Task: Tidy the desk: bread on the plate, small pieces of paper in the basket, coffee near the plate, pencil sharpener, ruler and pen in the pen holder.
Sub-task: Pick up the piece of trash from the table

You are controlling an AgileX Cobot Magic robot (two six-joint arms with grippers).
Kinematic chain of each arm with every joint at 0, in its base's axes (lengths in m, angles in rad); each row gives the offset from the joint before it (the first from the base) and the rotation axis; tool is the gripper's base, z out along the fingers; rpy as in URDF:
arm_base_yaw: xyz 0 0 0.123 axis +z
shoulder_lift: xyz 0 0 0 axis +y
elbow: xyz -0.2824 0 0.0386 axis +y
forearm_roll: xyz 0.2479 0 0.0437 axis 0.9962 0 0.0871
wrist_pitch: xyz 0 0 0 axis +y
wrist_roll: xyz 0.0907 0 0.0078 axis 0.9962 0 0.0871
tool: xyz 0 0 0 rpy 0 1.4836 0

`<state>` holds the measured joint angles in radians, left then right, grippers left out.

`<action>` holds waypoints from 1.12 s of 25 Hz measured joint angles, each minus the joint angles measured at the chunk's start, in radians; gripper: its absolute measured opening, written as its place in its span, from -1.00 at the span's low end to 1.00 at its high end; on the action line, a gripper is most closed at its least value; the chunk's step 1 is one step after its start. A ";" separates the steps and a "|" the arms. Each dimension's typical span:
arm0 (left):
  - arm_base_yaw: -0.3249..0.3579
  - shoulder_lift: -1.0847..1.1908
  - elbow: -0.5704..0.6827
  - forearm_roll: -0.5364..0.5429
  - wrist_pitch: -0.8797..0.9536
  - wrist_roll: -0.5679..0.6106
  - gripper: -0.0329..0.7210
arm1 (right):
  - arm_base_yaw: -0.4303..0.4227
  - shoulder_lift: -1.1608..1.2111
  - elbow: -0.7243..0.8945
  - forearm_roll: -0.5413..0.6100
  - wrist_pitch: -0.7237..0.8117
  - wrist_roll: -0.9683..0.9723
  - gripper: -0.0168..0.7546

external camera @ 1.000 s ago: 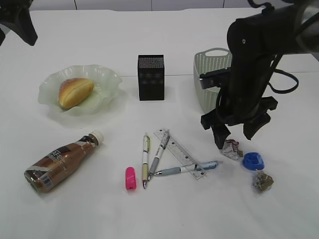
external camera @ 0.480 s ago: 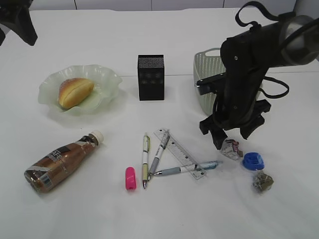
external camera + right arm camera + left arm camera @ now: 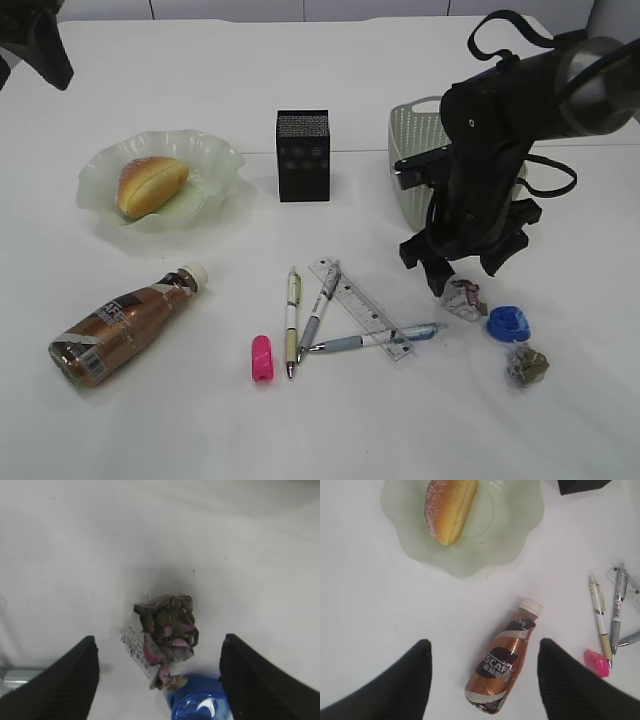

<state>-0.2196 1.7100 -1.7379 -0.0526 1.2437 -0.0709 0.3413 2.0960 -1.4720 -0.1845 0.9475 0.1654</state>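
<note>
Done: bread (image 3: 151,185) on the plate (image 3: 215,160), toward the desk's left edge

Left for you:
- coffee bottle (image 3: 125,322) lying on its side near the front-left corner, in front of the plate, probably to be set closer
- crumpled paper (image 3: 464,297) and a second scrap (image 3: 526,364) toward the front-right corner, both outside the basket (image 3: 410,130)
- three pens (image 3: 292,317), ruler (image 3: 352,304) and pink sharpener (image 3: 261,357) at centre front, outside the black pen holder (image 3: 302,155)

Tools:
- right gripper (image 3: 157,680): jaws wide apart, empty, straddling the crumpled paper just beside a blue cap (image 3: 508,322), no contact visible
- left gripper (image 3: 485,680): wide open, empty, above the coffee bottle
</note>
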 joint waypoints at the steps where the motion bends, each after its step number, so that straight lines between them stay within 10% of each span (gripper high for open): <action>1: 0.000 0.000 0.000 0.000 0.000 0.000 0.35 | 0.000 0.000 0.000 0.000 -0.002 0.001 0.55; 28: 0.000 0.000 0.000 -0.030 0.000 0.000 0.33 | -0.049 0.020 -0.002 0.058 -0.008 0.019 0.55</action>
<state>-0.2196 1.7100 -1.7379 -0.0824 1.2437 -0.0709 0.2922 2.1164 -1.4737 -0.1267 0.9392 0.1840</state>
